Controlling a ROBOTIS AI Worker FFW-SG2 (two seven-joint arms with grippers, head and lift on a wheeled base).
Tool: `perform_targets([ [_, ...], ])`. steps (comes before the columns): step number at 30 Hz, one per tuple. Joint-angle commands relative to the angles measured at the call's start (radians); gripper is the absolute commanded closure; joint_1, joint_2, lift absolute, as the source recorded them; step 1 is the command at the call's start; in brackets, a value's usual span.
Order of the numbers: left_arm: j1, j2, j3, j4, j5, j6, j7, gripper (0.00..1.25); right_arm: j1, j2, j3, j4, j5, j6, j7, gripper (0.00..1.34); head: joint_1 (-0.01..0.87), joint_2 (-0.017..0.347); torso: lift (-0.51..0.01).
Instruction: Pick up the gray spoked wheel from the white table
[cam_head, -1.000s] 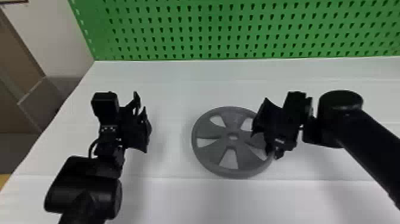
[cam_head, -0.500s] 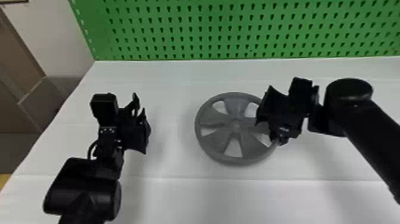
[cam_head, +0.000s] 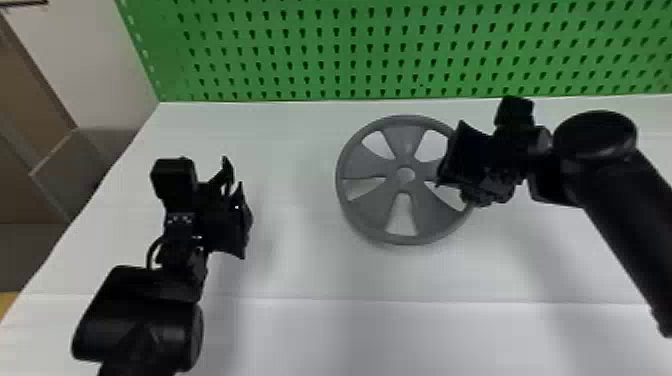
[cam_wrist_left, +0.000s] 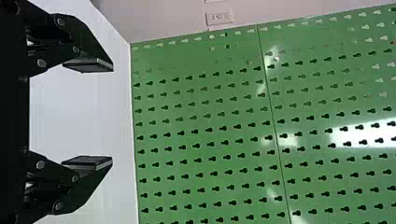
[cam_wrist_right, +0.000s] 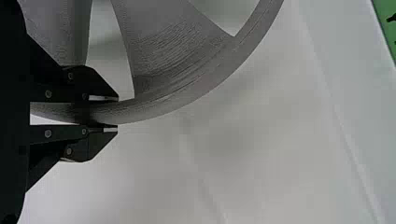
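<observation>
My right gripper (cam_head: 450, 175) is at the right side of the gray spoked wheel (cam_head: 385, 212) in the head view, covering part of its rim. In the right wrist view the right gripper (cam_wrist_right: 116, 113) is shut on the rim of the wheel (cam_wrist_right: 205, 79), one finger on either side of it. The wheel appears held over the white table (cam_head: 310, 330), with a soft shadow below. My left gripper (cam_head: 237, 175) stands apart on the left of the head view. The left wrist view has the left gripper (cam_wrist_left: 112, 115) with its fingers wide apart and nothing between them.
A green pegboard (cam_head: 360, 50) rises along the table's back edge. Brown panels (cam_head: 35, 95) stand beyond the table's left edge. Bare white tabletop lies between the left gripper and the wheel.
The right gripper and the wheel have moved together toward the pegboard and slightly right, and the wheel's tilt looks changed. The left arm has hardly moved.
</observation>
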Motion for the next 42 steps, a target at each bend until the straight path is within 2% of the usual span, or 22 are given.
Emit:
perform_targets([
  [1,0.001,0.000,0.003,-0.003,0.002,0.000,0.000,0.53,0.014,0.012,-0.026,-0.016,0.105,-0.012,0.075,1.13,0.779,0.112,-0.068],
  [5,0.005,0.000,0.005,-0.006,0.002,0.000,0.000,0.53,0.036,0.025,-0.070,-0.027,0.216,-0.022,0.196,1.13,0.779,0.110,-0.068],
  [9,0.009,0.000,0.011,-0.011,0.004,0.000,0.000,0.53,0.064,0.043,-0.111,-0.049,0.311,-0.048,0.282,1.13,0.779,0.112,-0.068],
  [13,0.012,0.000,0.017,-0.015,0.004,0.000,0.000,0.53,0.105,0.058,-0.148,-0.079,0.431,-0.109,0.410,1.13,0.779,0.112,-0.068],
  [17,0.015,0.000,0.023,-0.020,0.004,0.000,0.000,0.53,0.142,0.066,-0.139,-0.111,0.535,-0.180,0.504,1.13,0.779,0.112,-0.068],
  [19,0.018,0.000,0.025,-0.021,0.005,0.000,0.000,0.53,0.159,0.069,-0.124,-0.125,0.572,-0.229,0.529,1.13,0.779,0.112,-0.068],
  [22,0.018,0.000,0.026,-0.024,0.007,0.000,0.000,0.53,0.191,0.078,-0.111,-0.150,0.668,-0.295,0.591,1.13,0.779,0.112,-0.068],
  [25,0.020,0.000,0.028,-0.026,0.008,-0.002,0.000,0.53,0.225,0.094,-0.095,-0.174,0.837,-0.393,0.682,1.17,0.779,0.112,-0.068],
  [26,0.021,0.000,0.028,-0.028,0.008,0.000,0.000,0.53,0.237,0.098,-0.085,-0.180,0.885,-0.436,0.693,1.17,0.779,0.112,-0.068],
  [29,0.023,0.000,0.032,-0.031,0.010,-0.002,0.000,0.53,0.272,0.114,-0.081,-0.193,0.938,-0.525,0.702,1.17,0.779,0.112,-0.068],
  [31,0.023,0.000,0.032,-0.031,0.011,0.000,0.000,0.53,0.286,0.126,-0.105,-0.205,1.004,-0.534,0.746,1.17,0.779,0.112,-0.068],
  [34,0.023,0.000,0.031,-0.031,0.014,-0.002,0.000,0.53,0.310,0.134,-0.125,-0.216,1.032,-0.581,0.769,1.17,0.779,0.112,-0.068],
  [37,0.021,0.000,0.028,-0.031,0.019,-0.002,0.000,0.53,0.341,0.131,-0.124,-0.214,1.061,-0.683,0.777,1.17,0.779,0.112,-0.068],
  [39,0.021,0.000,0.028,-0.031,0.030,-0.003,0.000,0.53,0.361,0.131,-0.133,-0.228,1.086,-0.700,0.796,1.17,0.779,0.112,-0.068],
  [42,0.021,0.000,0.026,-0.031,0.041,-0.003,0.000,0.53,0.389,0.138,-0.145,-0.234,1.141,-0.781,0.808,1.17,0.779,0.112,-0.068],
])
